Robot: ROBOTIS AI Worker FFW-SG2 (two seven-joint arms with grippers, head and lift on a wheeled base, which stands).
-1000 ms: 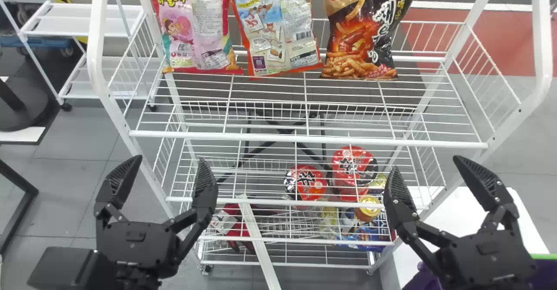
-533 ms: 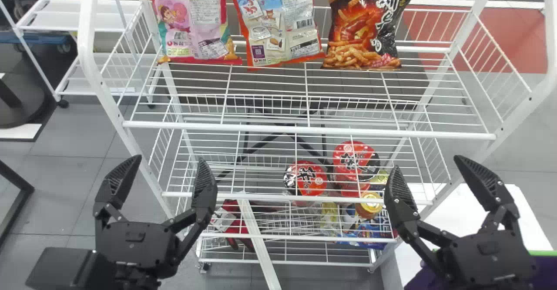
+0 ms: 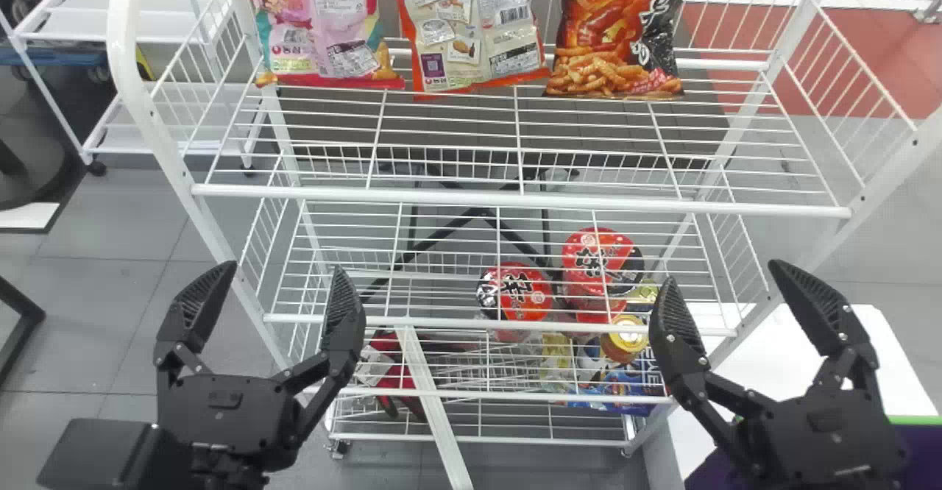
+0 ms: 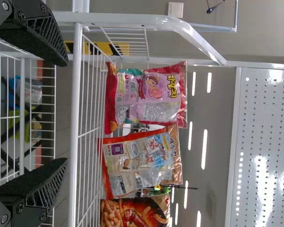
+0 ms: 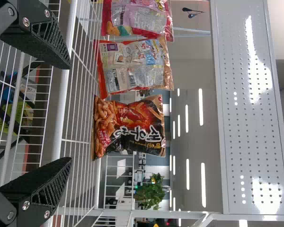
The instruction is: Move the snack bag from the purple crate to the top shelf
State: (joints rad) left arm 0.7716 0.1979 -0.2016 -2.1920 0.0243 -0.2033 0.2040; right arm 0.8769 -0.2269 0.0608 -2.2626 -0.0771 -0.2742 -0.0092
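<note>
My left gripper (image 3: 272, 295) stands open before the rack's left part, with nothing between its fingers; the left wrist view shows the left gripper (image 4: 66, 111) the same way. My right gripper (image 3: 717, 295), also open and holding nothing, is at the rack's right; the right wrist view has the right gripper (image 5: 70, 113). Part of the purple crate (image 3: 920, 453) shows at the lower right, its contents hidden. On the top shelf (image 3: 515, 197) stand a pink snack bag (image 3: 324, 26), an orange-edged snack bag (image 3: 471, 34) and a black snack bag (image 3: 618, 34), side by side toward the back.
Lower shelves hold red cup noodles (image 3: 515, 295), a gold-lidded can (image 3: 625, 337) and blue packs (image 3: 625, 391). A white table (image 3: 876, 357) is beside the rack at the right. Another white rack (image 3: 132, 19) stands behind at the left.
In the head view, the rack and its bags have shifted up: the top shelf sits higher in view and looks slightly larger. Both grippers stay open, almost unmoved in that view.
</note>
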